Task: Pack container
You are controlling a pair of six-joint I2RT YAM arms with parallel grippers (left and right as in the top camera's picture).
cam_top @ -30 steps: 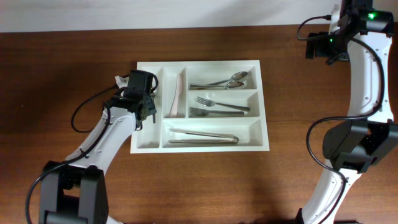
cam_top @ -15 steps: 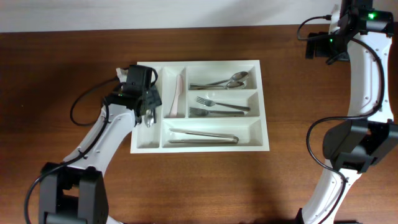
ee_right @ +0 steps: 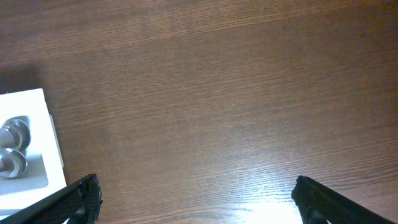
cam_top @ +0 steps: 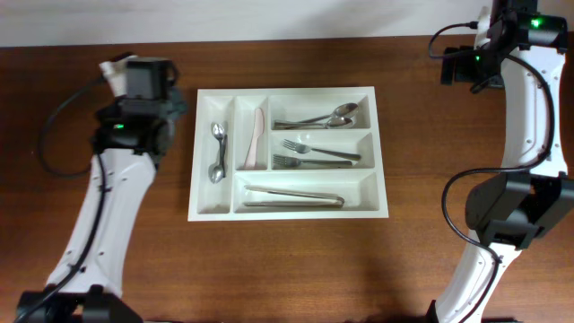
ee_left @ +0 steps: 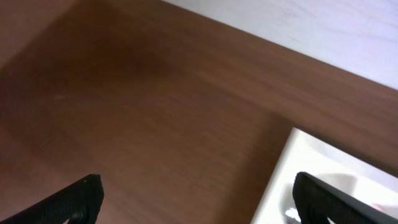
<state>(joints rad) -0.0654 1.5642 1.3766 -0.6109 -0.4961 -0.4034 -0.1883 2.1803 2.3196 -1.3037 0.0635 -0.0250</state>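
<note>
The container [cam_top: 202,212], a large white tray, lies mid-table. Its leftmost narrow compartment holds two small spoons [cam_top: 216,152], and the narrow one beside it holds a pale knife [cam_top: 255,139]. The crosswise compartments hold spoons [cam_top: 323,117], forks [cam_top: 314,153] and tongs [cam_top: 291,196]. My left gripper [cam_top: 142,85] hovers left of the container's far left corner; in the left wrist view it [ee_left: 199,200] stands open and empty over wood, with the container's corner [ee_left: 323,155] at the right. My right gripper [cam_top: 462,67] is open at the far right, empty above bare table [ee_right: 198,200].
Brown wooden table [cam_top: 287,269] all round the tray, with a white wall edge [cam_top: 269,18] along the far side. The right wrist view shows the tray's far right corner [ee_right: 31,106] with spoon bowls [ee_right: 12,146] at its left edge.
My left gripper opened and left a small spoon in the leftmost compartment, then drew back left and away off the tray. The right arm has not moved.
</note>
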